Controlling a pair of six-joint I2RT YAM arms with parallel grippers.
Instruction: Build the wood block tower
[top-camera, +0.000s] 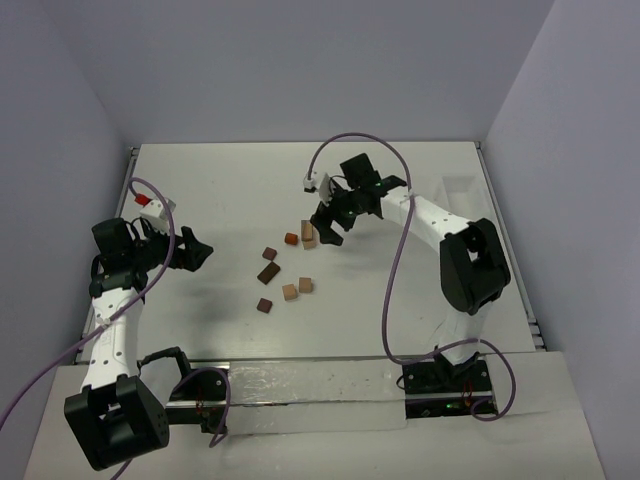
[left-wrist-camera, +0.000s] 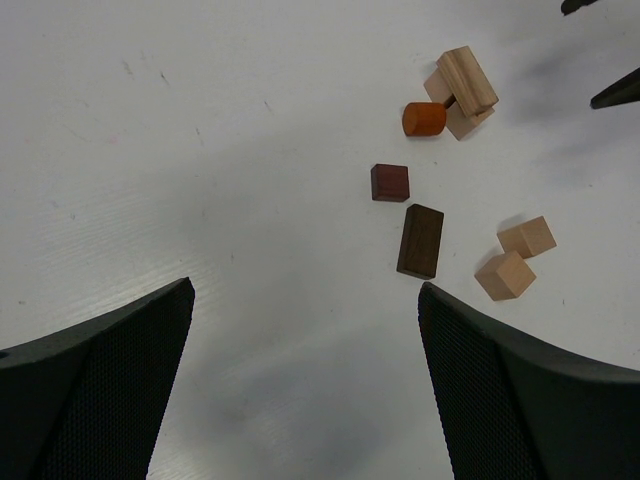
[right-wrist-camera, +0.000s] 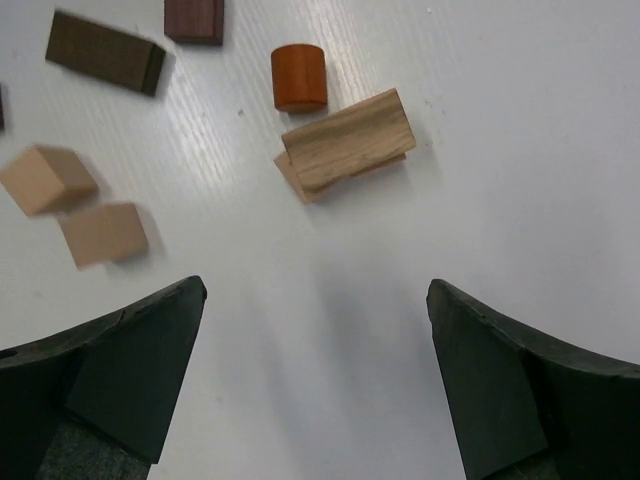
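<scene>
Top external: you have the wood blocks (top-camera: 268, 272) scattered mid-table (top-camera: 220, 190), between both arms.
Tower (right-wrist-camera: 348, 138): three tan pieces only, the striped one lying askew on the lower two; orange cylinder (right-wrist-camera: 298, 77) just beside.
Loose: dark long block (right-wrist-camera: 105, 52), reddish cube (right-wrist-camera: 195, 18), two tan cubes (right-wrist-camera: 47, 178).
Left gripper (left-wrist-camera: 305, 300): fingers apart, holding nothing.
Right gripper (right-wrist-camera: 315, 300): fingers apart, near your tower, holding nothing.

**A robot test cell in a lab**

A white table (top-camera: 230, 190) is boxed in on three sides by plain pale walls (top-camera: 300, 60), which makes it look like a test booth, not a lived-in room. The left arm (top-camera: 108, 325) and the right arm (top-camera: 470, 265) are bolted at the table's near edge. Purple cables (top-camera: 390, 290) loop loose from them. Small wood blocks (top-camera: 290, 292) lie scattered near the table's middle.
</scene>
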